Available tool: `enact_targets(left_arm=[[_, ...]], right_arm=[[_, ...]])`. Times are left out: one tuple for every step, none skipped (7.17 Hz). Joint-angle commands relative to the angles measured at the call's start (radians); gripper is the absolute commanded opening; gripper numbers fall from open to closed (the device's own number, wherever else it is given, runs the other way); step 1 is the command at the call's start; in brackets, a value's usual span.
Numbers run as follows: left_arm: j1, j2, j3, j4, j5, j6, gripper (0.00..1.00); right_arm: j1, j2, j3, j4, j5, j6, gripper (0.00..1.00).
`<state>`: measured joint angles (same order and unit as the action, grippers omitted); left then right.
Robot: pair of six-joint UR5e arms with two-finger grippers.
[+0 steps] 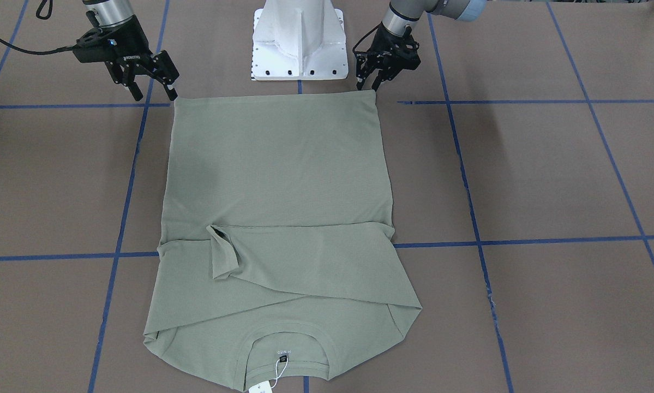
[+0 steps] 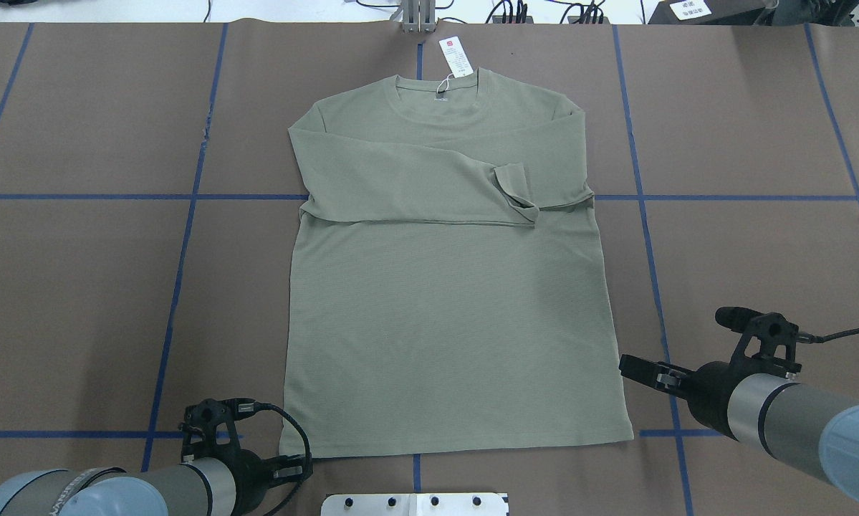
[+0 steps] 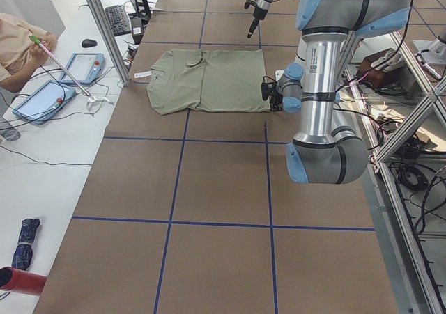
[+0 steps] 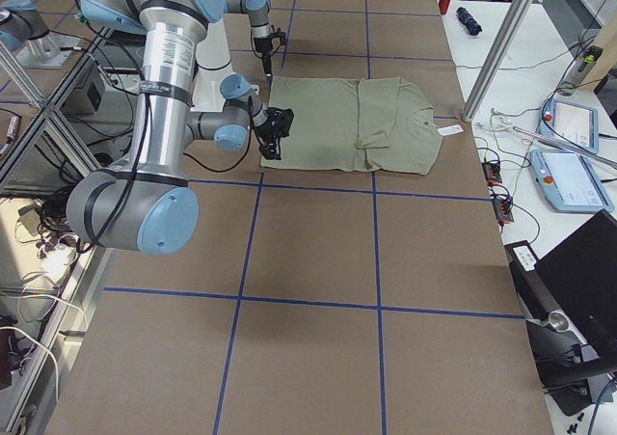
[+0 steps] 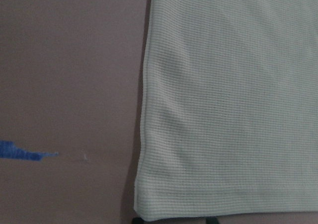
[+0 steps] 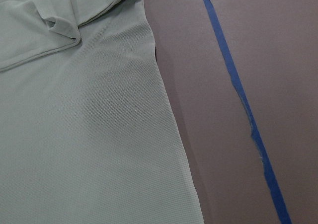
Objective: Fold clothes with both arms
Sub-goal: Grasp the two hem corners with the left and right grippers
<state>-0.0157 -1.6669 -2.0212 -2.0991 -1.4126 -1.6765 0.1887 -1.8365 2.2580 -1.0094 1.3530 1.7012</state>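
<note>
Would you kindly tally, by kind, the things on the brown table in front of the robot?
Shirt: 1
Hang tag: 1
Robot hands: 2, the left hand and the right hand
White pedestal base: 1
Total: 5

- Brown surface (image 1: 550, 174), gridded with blue tape lines (image 1: 523, 240).
- White side table (image 3: 49, 168) alongside, carrying a keyboard (image 3: 117, 20), a mouse (image 3: 88, 43) and two blue-edged tablets (image 3: 85, 67).
- Near end: red cylinder (image 3: 19, 280), dark folded umbrella (image 3: 24, 234).
- Person's sleeve (image 3: 17, 42) at the edge of the left side view, thin rod (image 3: 52, 55) in hand.
</note>
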Motion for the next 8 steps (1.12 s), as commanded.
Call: enact_targets(left_arm=[[-0.004, -0.005, -0.001, 0.018, 0.000, 0.001, 0.48], [-0.003, -0.007, -0.001, 0.018, 0.000, 0.000, 0.47], [-0.003, -0.007, -0.001, 0.021, 0.000, 0.000, 0.45], [-0.004, -0.004, -0.005, 0.024, -0.002, 0.006, 0.49], [-0.027, 0.001, -0.034, 0.057, -0.049, 0.045, 0.55], [-0.044, 0.001, -0.046, 0.080, -0.077, 0.052, 0.55], [-0.046, -0.001, -0.039, 0.080, -0.075, 0.053, 0.55], [-0.044, -0.007, -0.021, 0.080, -0.075, 0.054, 0.55]], right_arm=[[0.000, 0.000, 0.000, 0.000, 0.000, 0.000, 0.99], [0.000, 0.000, 0.000, 0.000, 0.000, 0.000, 0.99], [0.000, 0.002, 0.000, 0.000, 0.000, 0.000, 0.99], [0.000, 0.002, 0.000, 0.000, -0.002, 0.000, 0.99], [0.000, 0.002, 0.000, 0.000, -0.002, 0.000, 0.99], [0.000, 0.002, -0.002, 0.000, -0.002, 0.000, 0.99], [0.000, 0.002, -0.002, 0.000, -0.002, 0.000, 0.99], [0.000, 0.002, -0.002, 0.000, -0.002, 0.000, 0.99]])
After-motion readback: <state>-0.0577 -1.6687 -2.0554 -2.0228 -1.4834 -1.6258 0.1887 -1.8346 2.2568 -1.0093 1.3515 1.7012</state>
